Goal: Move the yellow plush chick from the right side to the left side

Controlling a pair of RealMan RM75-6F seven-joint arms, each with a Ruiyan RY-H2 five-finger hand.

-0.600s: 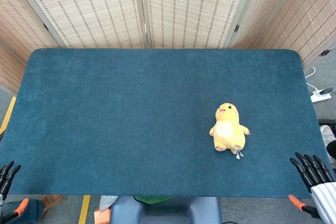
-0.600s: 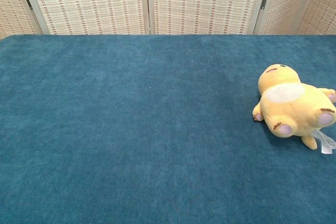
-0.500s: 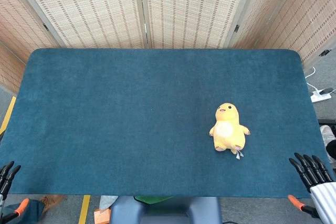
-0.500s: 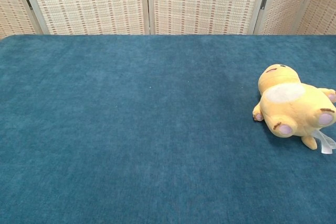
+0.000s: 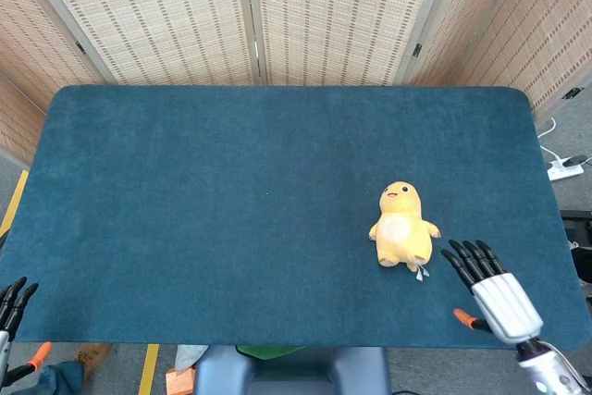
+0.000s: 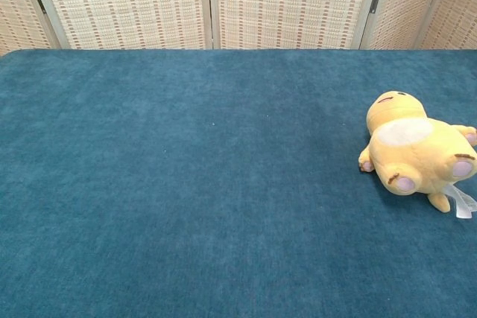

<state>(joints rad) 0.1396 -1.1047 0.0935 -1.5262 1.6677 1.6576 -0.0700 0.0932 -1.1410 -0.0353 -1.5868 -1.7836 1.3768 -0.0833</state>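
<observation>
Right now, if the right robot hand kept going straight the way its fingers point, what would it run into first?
Probably the yellow plush chick. The right robot hand points up and slightly left in the head view, toward the chick's lower right side. It might pass just beside it; height above the table is unclear.

Looks like a lab test cell: blue felt-covered table [image 5: 231, 228], woven folding screens [image 5: 333, 16] along the top, power strip [image 5: 564, 169] at right edge.

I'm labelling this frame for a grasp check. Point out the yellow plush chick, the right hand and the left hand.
yellow plush chick [image 5: 402, 231]: head view, its white belly.
right hand [image 5: 490, 284]: head view, back of the hand.
left hand [image 5: 10, 301]: head view, its dark fingers at the table's edge.
</observation>
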